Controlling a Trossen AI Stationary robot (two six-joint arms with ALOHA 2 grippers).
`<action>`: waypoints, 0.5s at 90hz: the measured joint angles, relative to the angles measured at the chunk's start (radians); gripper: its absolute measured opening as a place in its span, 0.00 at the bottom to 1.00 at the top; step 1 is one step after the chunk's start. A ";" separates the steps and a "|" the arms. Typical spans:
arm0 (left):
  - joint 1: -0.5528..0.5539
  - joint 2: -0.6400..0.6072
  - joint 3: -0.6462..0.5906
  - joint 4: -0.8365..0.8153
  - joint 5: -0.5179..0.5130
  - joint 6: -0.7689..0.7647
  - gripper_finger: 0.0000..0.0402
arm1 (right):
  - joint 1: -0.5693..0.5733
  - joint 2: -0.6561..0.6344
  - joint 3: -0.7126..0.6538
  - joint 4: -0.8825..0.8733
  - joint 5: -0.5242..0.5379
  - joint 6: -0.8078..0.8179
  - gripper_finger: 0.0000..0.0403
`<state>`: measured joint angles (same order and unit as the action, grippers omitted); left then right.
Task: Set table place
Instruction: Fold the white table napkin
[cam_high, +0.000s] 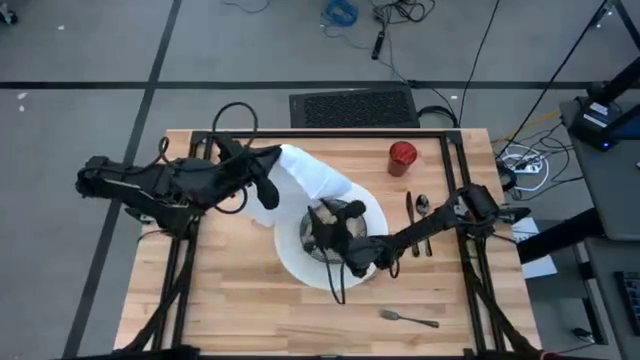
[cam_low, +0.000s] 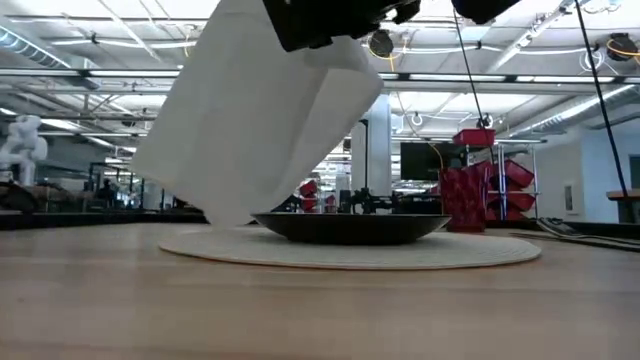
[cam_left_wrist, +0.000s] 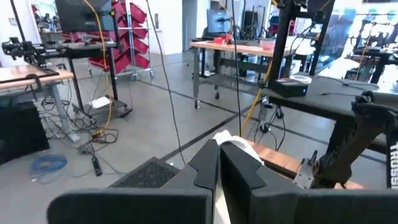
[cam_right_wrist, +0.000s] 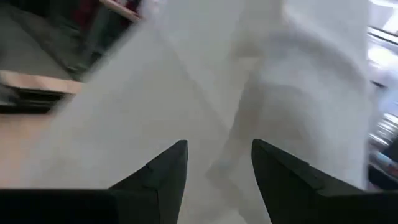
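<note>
**Left pincer (cam_left_wrist: 219, 152) held the napkin up high**

My left pincer was shut tight on the white napkin (cam_high: 315, 175), above the table (cam_high: 240, 300). My right pincer (cam_right_wrist: 217, 149) was wide apart, over the plate (cam_high: 300, 265) and right by the cloth.

I thought the hanging cloth could go wrong. Its low corner touched down just beside the bowl (cam_low: 350, 228). If I pulled sideways, it could drag the bowl or catch on my right fingers.

The napkin's long side ran slanted, from my left pincer down toward the plate. The red cup (cam_high: 402, 157) and fork (cam_high: 408, 319) sat well apart from it.
</note>
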<state>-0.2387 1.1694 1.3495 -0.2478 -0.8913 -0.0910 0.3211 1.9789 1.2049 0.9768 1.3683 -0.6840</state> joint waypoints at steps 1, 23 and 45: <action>-0.001 0.000 0.000 0.000 0.000 0.000 0.00 | -0.002 0.000 0.000 0.000 0.010 -0.002 0.41; -0.012 0.000 0.000 -0.007 0.000 0.000 0.00 | 0.003 -0.022 0.000 0.014 0.099 -0.078 0.39; -0.036 0.000 0.000 -0.029 -0.001 -0.005 0.00 | 0.001 -0.075 0.000 0.018 0.150 -0.178 0.32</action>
<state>-0.2749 1.1694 1.3495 -0.2768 -0.8921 -0.0963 0.3222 1.9036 1.2049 0.9944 1.5185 -0.8618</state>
